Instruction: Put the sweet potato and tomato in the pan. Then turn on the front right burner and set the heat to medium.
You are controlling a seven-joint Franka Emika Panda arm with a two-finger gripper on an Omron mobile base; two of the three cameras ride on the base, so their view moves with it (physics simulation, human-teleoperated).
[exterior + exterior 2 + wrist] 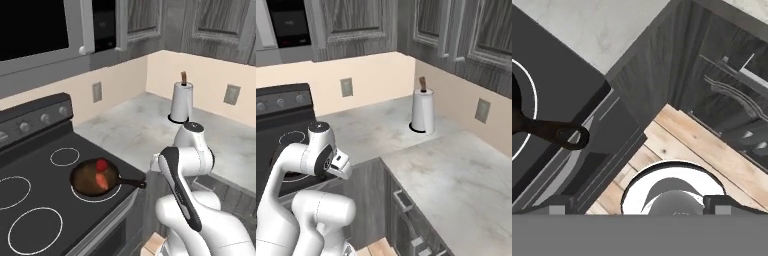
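Cast iron, dark with a brownish inside, forms the pan [94, 178], which is seen on the front right burner [98, 195] of the black stovetop [35, 200], at its near right corner. Inside the pan two things are held: the round red tomato [101, 164] on the far side and the tapered orange-pink sweet potato [102, 181] just beside it on the near side; whether they touch cannot be told. The short black handle [132, 183] is pointed right, toward the counter edge, and it is also seen in the hand view [552, 131].

The loading step is judged done, since both vegetables lie within the rim. The step in hand is judged to be the burner control. The gripper [637, 205] is held low, off the right front of the stove and aimed down at the wooden floor [687, 145]; its jaws stand fully apart and nothing is gripped.

The knobs [25, 127] are set along the panel at the far side of the stovetop. The next move calls for the arm to be raised and carried over the pan to the matching knob, which is then to be turned only partway.
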